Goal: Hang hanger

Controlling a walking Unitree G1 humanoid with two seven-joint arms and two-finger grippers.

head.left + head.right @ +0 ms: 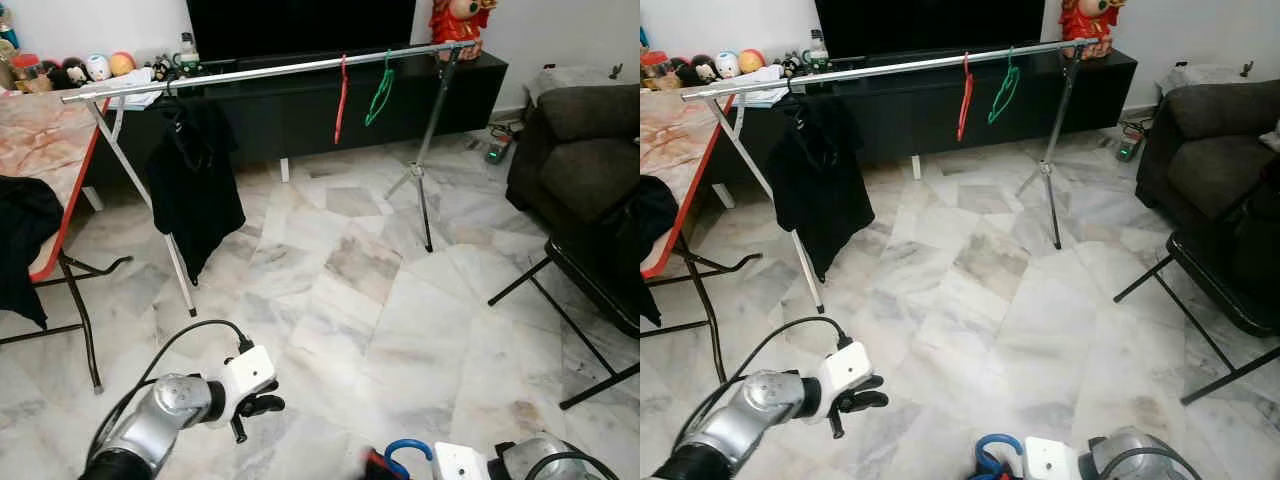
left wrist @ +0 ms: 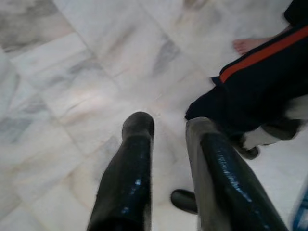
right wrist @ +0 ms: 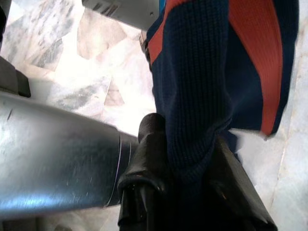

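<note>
Ahead of you, the long silver clothes rail (image 1: pixel 300 66) spans the marble floor (image 1: pixel 350 290), already carrying a black shirt (image 1: pixel 195 180), a red plastic hanger (image 1: pixel 341 98) and a green plastic hanger (image 1: pixel 379 92). Your right tool (image 3: pixel 185 159) is clamped on a navy knitted garment with orange stripes (image 3: pixel 211 62), and a blue plastic hanger (image 1: pixel 405 457) shows low beside that arm, well apart from the rail, so you likely hold it for carrying across. Your left tool (image 2: pixel 168 159) hangs empty over the floor, fingers (image 2: pixel 130 173) apart. Bare rail between the shirt and the red hanger looks like your best target.
</note>
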